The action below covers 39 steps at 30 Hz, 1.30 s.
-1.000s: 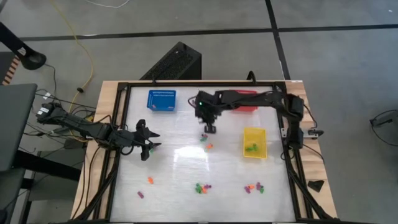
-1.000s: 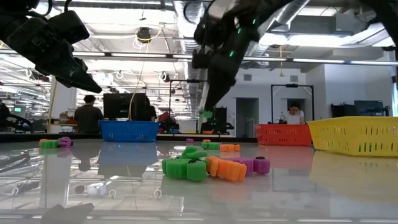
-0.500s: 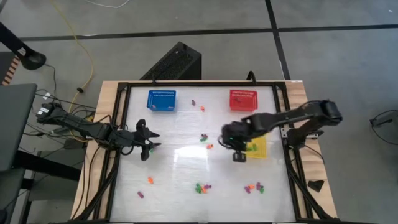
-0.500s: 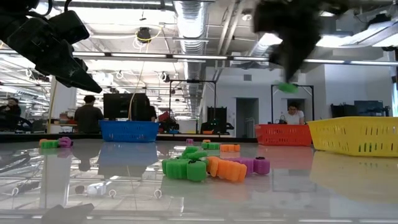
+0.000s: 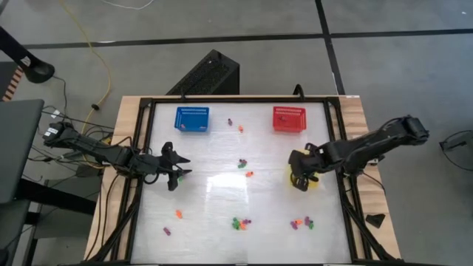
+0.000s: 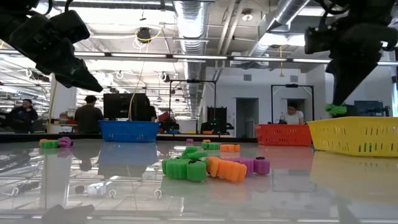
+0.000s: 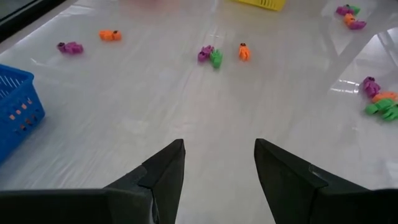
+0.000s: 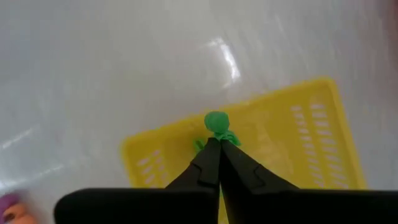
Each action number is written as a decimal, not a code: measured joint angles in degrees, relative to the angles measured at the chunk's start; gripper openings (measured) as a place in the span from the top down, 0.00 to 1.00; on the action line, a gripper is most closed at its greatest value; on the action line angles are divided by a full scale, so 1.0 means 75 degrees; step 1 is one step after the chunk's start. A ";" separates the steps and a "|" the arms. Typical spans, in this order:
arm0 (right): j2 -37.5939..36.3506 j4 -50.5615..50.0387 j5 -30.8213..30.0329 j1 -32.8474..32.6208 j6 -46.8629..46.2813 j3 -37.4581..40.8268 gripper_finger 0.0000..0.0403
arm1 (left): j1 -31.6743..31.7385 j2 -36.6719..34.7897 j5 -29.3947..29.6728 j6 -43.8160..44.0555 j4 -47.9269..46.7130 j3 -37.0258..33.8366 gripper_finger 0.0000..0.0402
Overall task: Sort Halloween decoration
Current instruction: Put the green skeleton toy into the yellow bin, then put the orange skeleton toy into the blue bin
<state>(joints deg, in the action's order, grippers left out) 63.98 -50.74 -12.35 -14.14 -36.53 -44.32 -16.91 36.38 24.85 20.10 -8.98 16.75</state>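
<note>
The Halloween decoration is small orange, purple and green trinkets scattered on the white table: clusters near the front (image 5: 240, 222) (image 5: 301, 222), a few mid-table (image 5: 244, 164), and singles at left (image 5: 178, 214). My right gripper (image 5: 301, 179) hangs over the yellow basket (image 5: 313, 182), shut on a green trinket (image 8: 216, 121). In the low view this trinket (image 6: 336, 109) is just above the basket's rim (image 6: 360, 121). Another green piece (image 8: 198, 145) lies inside the basket. My left gripper (image 5: 177, 176) hovers open over the table's left part, touching nothing. My right gripper pinches the green trinket's lower end (image 8: 217, 134) between its two fingertips, coming from above and pointing down. The trinket's round end sticks out past the fingertips. It is lifted clear, above the yellow basket's inside.
A blue basket (image 5: 192, 119) and a red basket (image 5: 289, 118) stand at the far edge, with two trinkets (image 5: 235, 125) between them. A black frame edges the table. People show in the room beyond the table.
My right gripper has travelled from the mid-table trinkets toward the table's right edge, swinging a little toward the near edge, and now stands over the yellow basket. It has stayed shut on the green trinket, carried clear of the table.
</note>
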 joint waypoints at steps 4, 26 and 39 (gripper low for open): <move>-0.0035 -0.0056 -0.0016 0.0043 -0.0327 0.0199 0.86 | 0.0002 -0.0001 0.0002 0.0005 0.0085 0.0000 0.54; 0.0119 0.3929 -0.1281 0.0217 0.1172 0.0199 0.70 | 0.0003 -0.0003 0.0191 -0.0049 0.0094 0.0000 0.54; 0.2869 0.9571 -0.0765 0.0456 0.4006 0.0074 0.55 | 0.0001 -0.0001 0.0145 -0.0020 0.0083 0.0000 0.54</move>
<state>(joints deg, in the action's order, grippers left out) 85.50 21.04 -18.09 -10.72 -6.49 -43.77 -16.90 36.37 25.94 19.94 -8.36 16.75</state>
